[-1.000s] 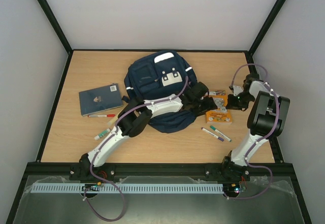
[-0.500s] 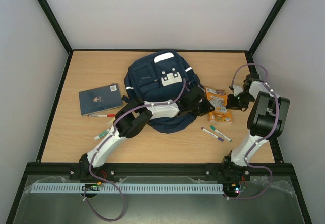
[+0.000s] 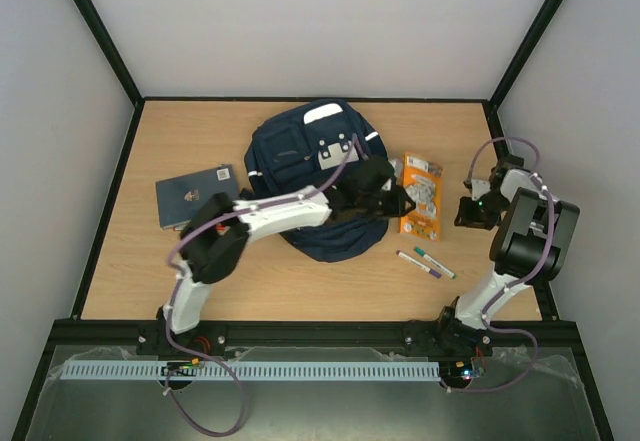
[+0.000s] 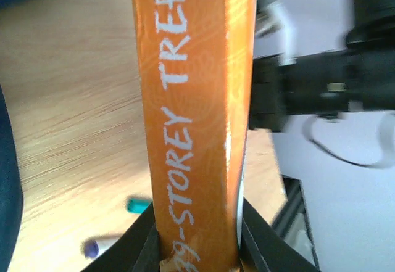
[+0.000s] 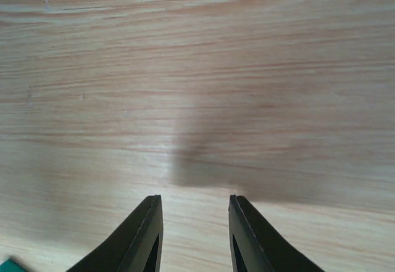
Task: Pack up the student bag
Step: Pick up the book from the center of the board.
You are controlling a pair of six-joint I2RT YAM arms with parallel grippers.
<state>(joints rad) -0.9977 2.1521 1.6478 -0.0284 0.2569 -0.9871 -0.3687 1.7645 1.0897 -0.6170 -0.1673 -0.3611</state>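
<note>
Navy-blue fabric backpack [image 3: 300,156] lies mid-table; packing looks barely begun. Your left gripper [image 4: 197,222] pinches the orange paperback book [image 3: 421,196] beside it, while your right gripper [image 5: 192,222] is spread and empty. The dark-blue notebook [image 3: 197,195] and 4 marker pens [image 3: 433,262] lie unpacked.

The student bag [image 3: 285,156], navy-blue fabric with white stripes and a grey-white buckle patch, lies front-up toward 12 o'clock on the surface [image 3: 130,261].

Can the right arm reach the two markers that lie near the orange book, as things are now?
Probably yes. The right arm has its jaws open and empty over the table, and the two markers lie uncovered close by, nothing between. The left arm holds the orange book farther back.
</note>
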